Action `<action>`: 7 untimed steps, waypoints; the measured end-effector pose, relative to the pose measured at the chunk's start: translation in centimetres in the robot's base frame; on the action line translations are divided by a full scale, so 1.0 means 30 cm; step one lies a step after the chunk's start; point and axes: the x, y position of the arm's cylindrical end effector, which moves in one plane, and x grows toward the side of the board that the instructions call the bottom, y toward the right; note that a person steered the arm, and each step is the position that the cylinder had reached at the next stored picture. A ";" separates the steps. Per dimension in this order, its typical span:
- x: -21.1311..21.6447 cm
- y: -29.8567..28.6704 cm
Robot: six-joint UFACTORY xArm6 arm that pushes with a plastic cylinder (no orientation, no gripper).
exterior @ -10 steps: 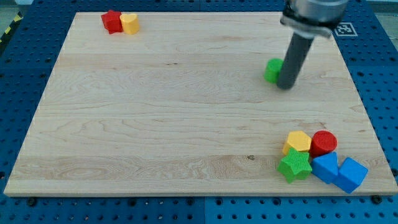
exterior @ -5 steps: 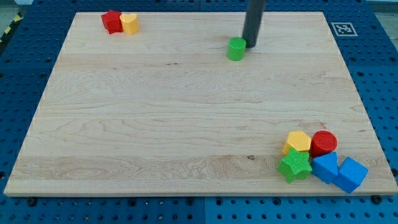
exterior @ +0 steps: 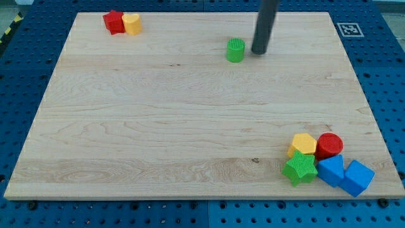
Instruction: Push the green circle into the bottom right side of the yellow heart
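Observation:
The green circle [exterior: 235,50] stands on the wooden board [exterior: 190,126] near the view's top, right of centre. My tip [exterior: 259,51] is just to its right, a small gap apart from it. The yellow heart [exterior: 131,24] lies at the board's top left corner, touching a red star [exterior: 114,21] on its left. The green circle is far to the right of the heart.
A cluster sits at the board's bottom right: a yellow hexagon [exterior: 304,144], a red circle [exterior: 329,145], a green star [exterior: 300,168] and two blue blocks [exterior: 331,170] [exterior: 357,177]. A tag marker [exterior: 350,29] lies off the board's top right.
The green circle has slid left and up from the board's right part toward the top middle. My tip followed it, then drew back slightly to the right, leaving a gap.

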 end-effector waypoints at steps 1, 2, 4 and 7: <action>-0.005 -0.272; -0.027 -0.433; 0.093 -0.239; 0.004 -0.715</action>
